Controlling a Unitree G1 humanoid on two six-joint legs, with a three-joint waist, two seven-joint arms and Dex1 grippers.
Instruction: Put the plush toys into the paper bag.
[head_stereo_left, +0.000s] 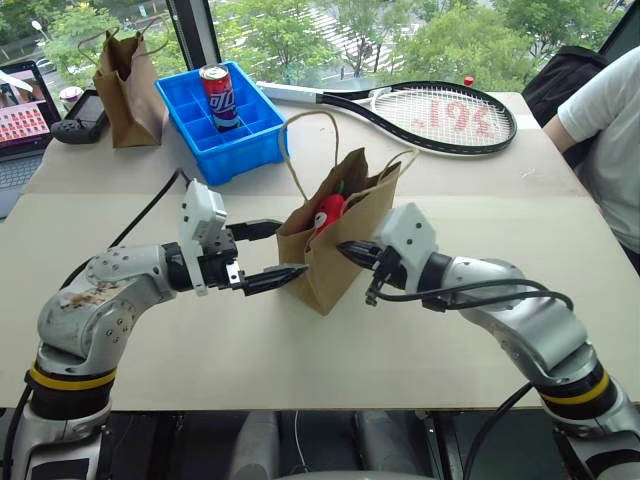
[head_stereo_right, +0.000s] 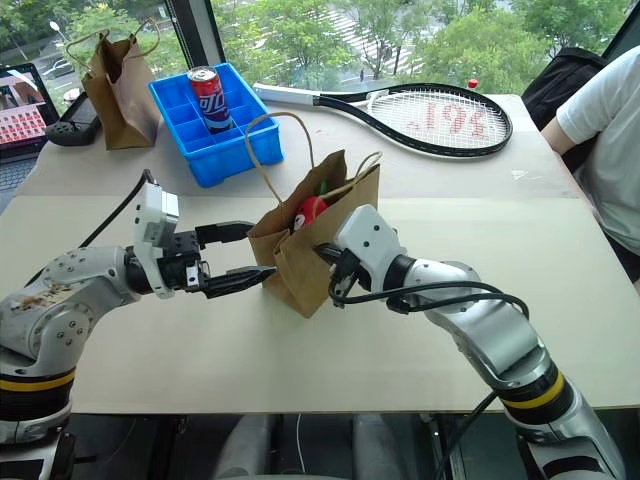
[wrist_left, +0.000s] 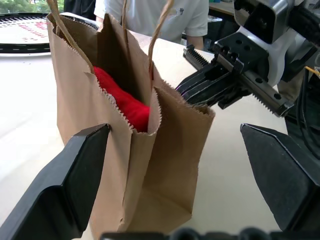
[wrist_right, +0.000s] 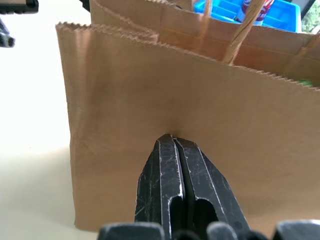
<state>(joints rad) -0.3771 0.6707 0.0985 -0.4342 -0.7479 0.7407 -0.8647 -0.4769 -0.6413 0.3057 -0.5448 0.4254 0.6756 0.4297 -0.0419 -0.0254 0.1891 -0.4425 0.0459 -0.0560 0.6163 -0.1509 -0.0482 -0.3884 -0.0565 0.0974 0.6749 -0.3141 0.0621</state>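
The paper bag (head_stereo_left: 345, 240) stands open in the middle of the table, its loop handles up. The red chili plush toy (head_stereo_left: 328, 212) lies inside it, and a bit of green (head_stereo_left: 342, 187) shows just behind. My left gripper (head_stereo_left: 290, 250) is open, level, with its fingers (wrist_left: 75, 180) on either side of the bag's left end. My right gripper (wrist_right: 170, 139) is shut with nothing in it, and its tips press against the bag's outer wall on the right side (head_stereo_left: 343, 247).
At the back stand a blue compartment tray (head_stereo_left: 245, 140) holding a red can (head_stereo_left: 219, 95), a darker, taller paper bag (head_stereo_left: 125, 90) and a tennis racket (head_stereo_left: 440, 115). A laptop (head_stereo_left: 20, 120) and a controller (head_stereo_left: 80, 118) lie far left. A person sits at the right (head_stereo_left: 610, 130).
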